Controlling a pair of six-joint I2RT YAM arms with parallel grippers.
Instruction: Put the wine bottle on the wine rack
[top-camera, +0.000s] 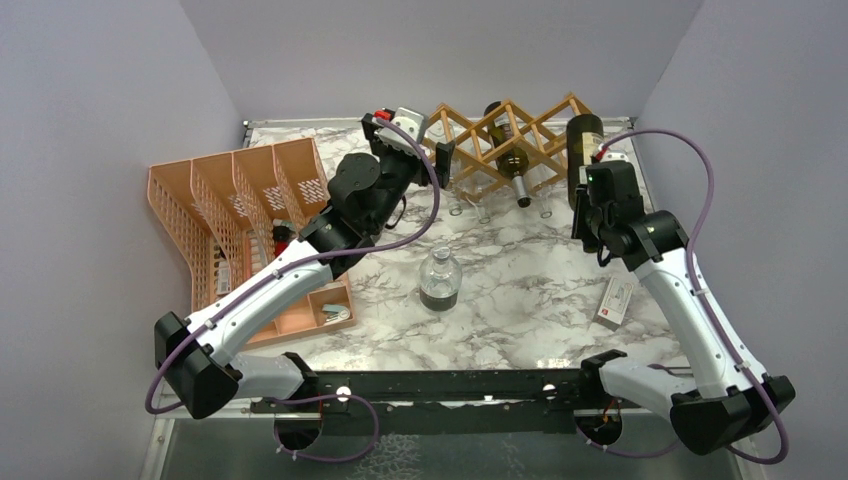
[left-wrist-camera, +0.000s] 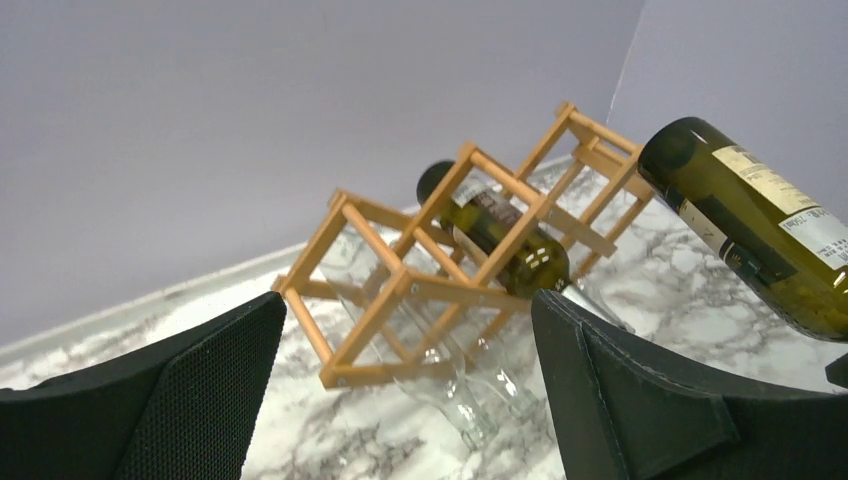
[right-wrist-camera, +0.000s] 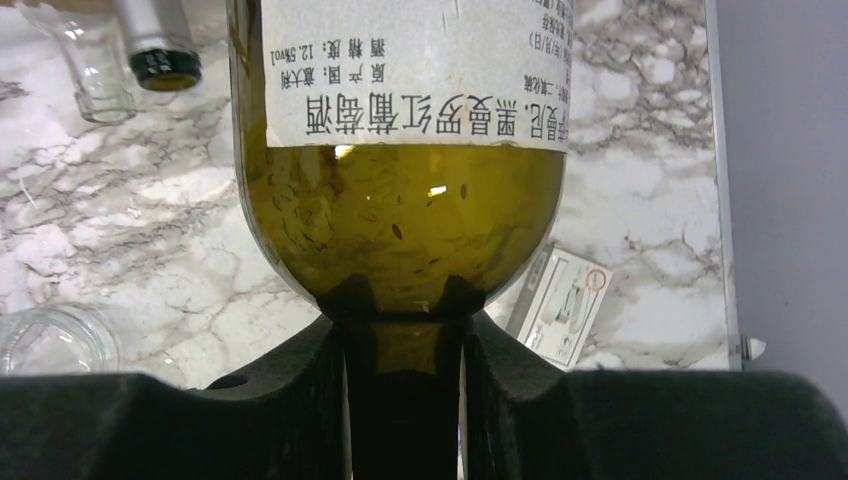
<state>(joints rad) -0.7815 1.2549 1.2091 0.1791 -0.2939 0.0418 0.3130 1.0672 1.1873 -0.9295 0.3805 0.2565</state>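
Observation:
The wine rack (top-camera: 505, 135), a light wood lattice, stands at the back of the marble table. A dark bottle (top-camera: 512, 155) lies in its middle cell. Clear glass bottles (left-wrist-camera: 455, 385) poke out of its lower cells. My right gripper (top-camera: 590, 195) is shut on the neck of the green wine bottle (top-camera: 584, 145) and holds it off the table beside the rack's right end. In the right wrist view the fingers (right-wrist-camera: 500, 390) clamp the neck under the bottle (right-wrist-camera: 400, 210). My left gripper (top-camera: 420, 150) is open and empty at the rack's left end, facing the rack (left-wrist-camera: 450, 270).
An orange mesh organizer (top-camera: 235, 215) stands at the left under my left arm. A small glass jar (top-camera: 439, 280) sits mid-table. A white box (top-camera: 616, 300) lies near my right arm. Walls close in behind and on both sides.

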